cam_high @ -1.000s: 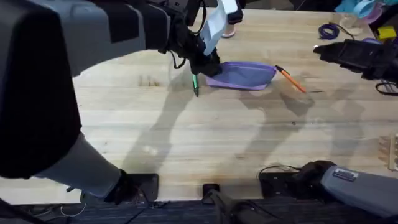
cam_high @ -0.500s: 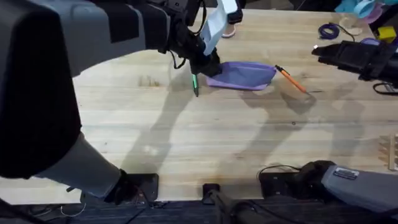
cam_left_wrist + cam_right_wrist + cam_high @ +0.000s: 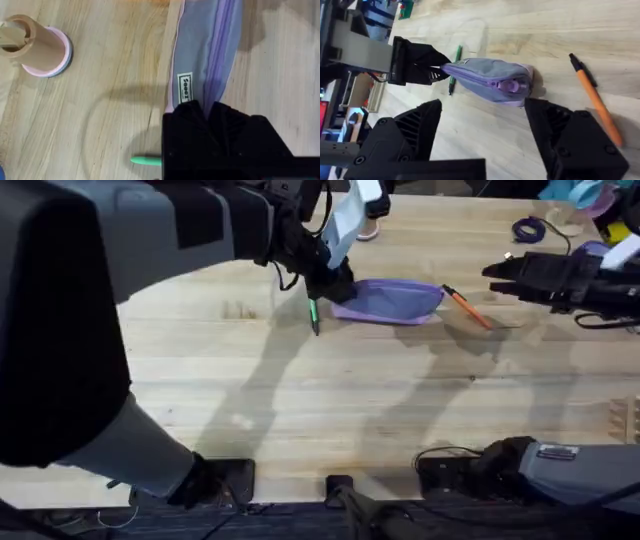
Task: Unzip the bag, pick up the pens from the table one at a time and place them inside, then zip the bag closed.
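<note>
The left gripper (image 3: 335,288) was clamped on the left end of the bag (image 3: 390,301), its black fingers (image 3: 200,117) pinched together over the lilac fabric by the white label. That grip looked meant to anchor the pouch so the zipper could be drawn against it. The bag was held up by its left end, towards twelve o'clock of the tabletop in the overhead view.

The right gripper (image 3: 500,272) hung above the table at about three o'clock of the bag, clear of it. Its fingers (image 3: 570,135) were spread wide with nothing between them, and the wrist view looked straight down the bag's length to the zipper pull (image 3: 512,86) at the near end. It seemed lined up to take that pull.

The green pen (image 3: 313,315) lay at the bag's eight o'clock, just beside the left gripper. The orange pen (image 3: 466,307) lay slantwise at the bag's three o'clock, close to its right end. Neither pen had been lifted.

The zipper appeared closed along its run, though its left end was hidden under the left gripper, so that could not be confirmed. Most of the green pen was covered by that gripper in the left wrist view, only its tip (image 3: 146,160) showing.
</note>
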